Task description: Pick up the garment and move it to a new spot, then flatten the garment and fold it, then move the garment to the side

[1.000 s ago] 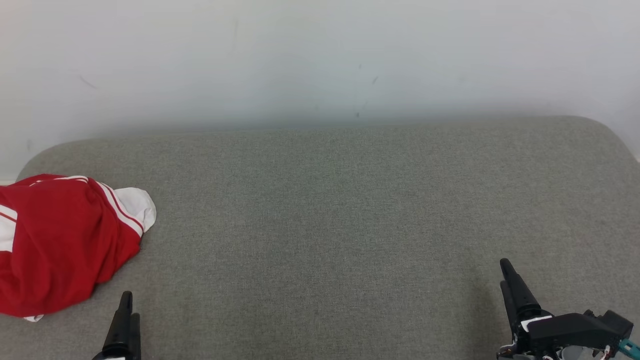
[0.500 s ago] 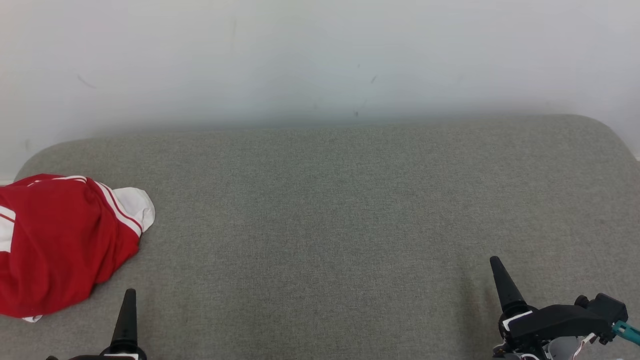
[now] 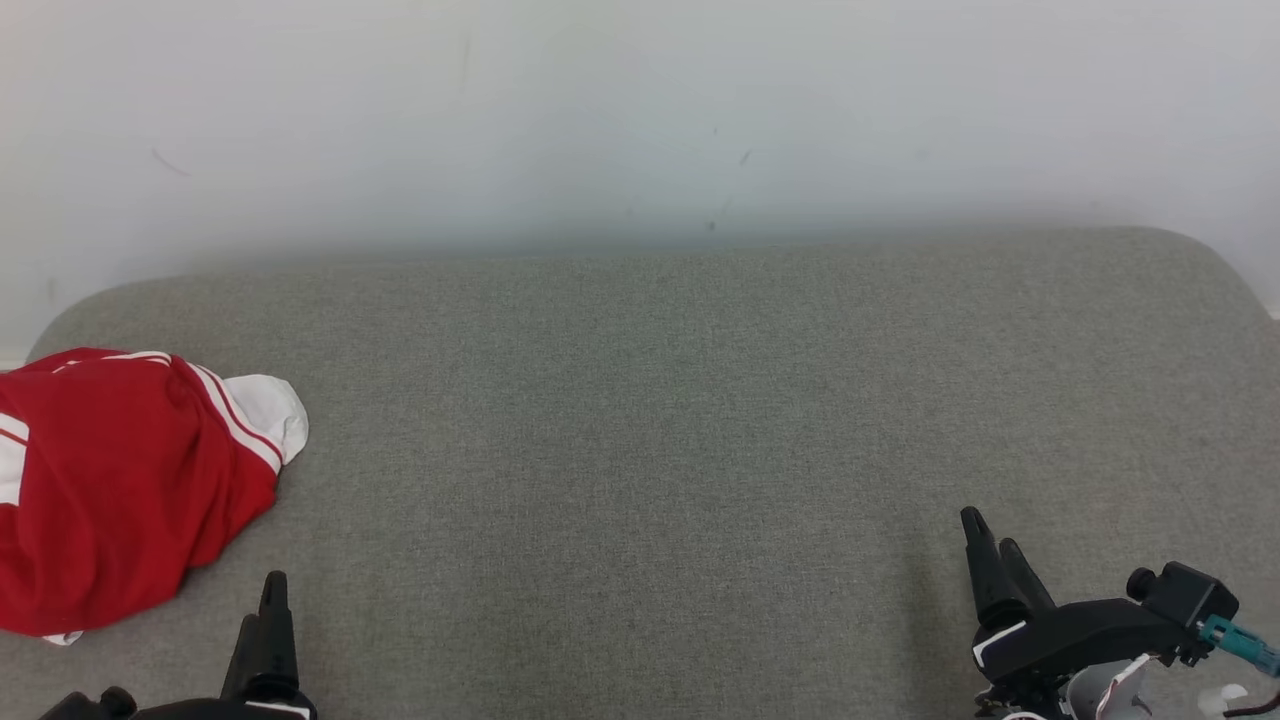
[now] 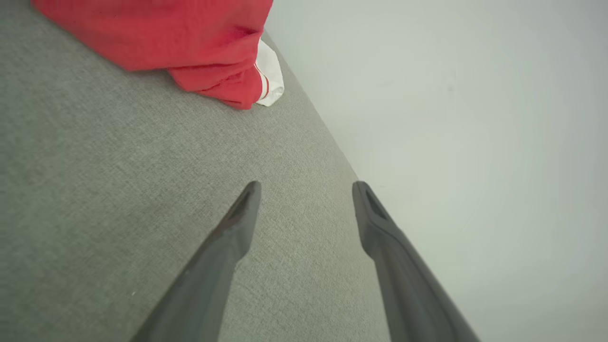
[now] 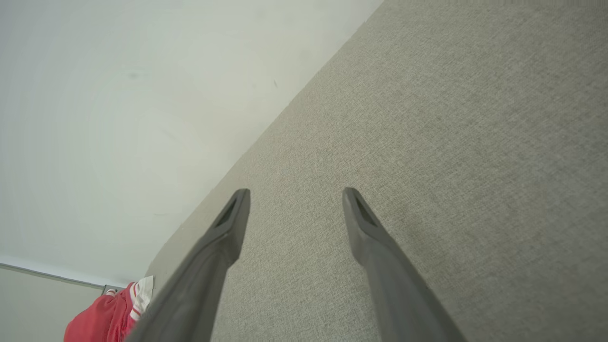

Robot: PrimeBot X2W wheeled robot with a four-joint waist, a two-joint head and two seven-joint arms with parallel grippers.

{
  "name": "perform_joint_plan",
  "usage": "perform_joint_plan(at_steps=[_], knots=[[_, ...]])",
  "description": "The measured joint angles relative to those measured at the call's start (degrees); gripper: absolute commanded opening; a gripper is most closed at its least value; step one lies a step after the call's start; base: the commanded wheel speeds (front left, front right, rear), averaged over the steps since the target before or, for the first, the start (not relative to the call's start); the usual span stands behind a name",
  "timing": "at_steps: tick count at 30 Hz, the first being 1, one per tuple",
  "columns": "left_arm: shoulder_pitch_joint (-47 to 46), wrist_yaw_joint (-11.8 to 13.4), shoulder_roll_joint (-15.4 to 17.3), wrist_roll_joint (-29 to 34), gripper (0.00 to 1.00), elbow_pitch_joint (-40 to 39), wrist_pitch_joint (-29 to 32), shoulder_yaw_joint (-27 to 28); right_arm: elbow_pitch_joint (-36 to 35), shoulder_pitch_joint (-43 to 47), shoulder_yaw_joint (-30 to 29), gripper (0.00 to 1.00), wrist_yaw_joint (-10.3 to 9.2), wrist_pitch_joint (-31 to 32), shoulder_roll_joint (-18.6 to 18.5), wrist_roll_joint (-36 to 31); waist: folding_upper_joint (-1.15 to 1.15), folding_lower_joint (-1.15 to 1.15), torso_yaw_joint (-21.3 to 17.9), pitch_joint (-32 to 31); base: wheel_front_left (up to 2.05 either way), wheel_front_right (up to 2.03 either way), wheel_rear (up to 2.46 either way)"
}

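garment (image 3: 130,490): red and white, bunched at the grey surface (image 3: 640,420) left edge, near the left claw (image 4: 306,187), not touching
left claw: wide, holding nothing
right claw (image 5: 294,194): wide, holding nothing, by the front right corner

Grey fabric surface (image 3: 650,450) — pale wall (image 3: 600,110) behind.

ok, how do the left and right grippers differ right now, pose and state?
The left gripper sits at the head view's lower left, close beside the red garment; the right gripper sits at the lower right, far across the grey surface from it. In the head view the left gripper's fingers line up as one dark spike, while the right gripper's two tips show apart, leaning left. Shared: both open, empty, touching no cloth.
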Motion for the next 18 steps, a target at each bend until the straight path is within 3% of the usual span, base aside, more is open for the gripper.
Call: perform_joint_plan(at_steps=[18], knots=[[-0.6, 1.6, 3.5, 17.5, 1.0, -1.2, -3.6, -5.6, 1.4, -1.2, 5.1, 1.0, -2.54, -3.7, -1.2, -16.0, 0.0, 0.0, 0.4, 0.0, 0.0, 0.0, 0.0]])
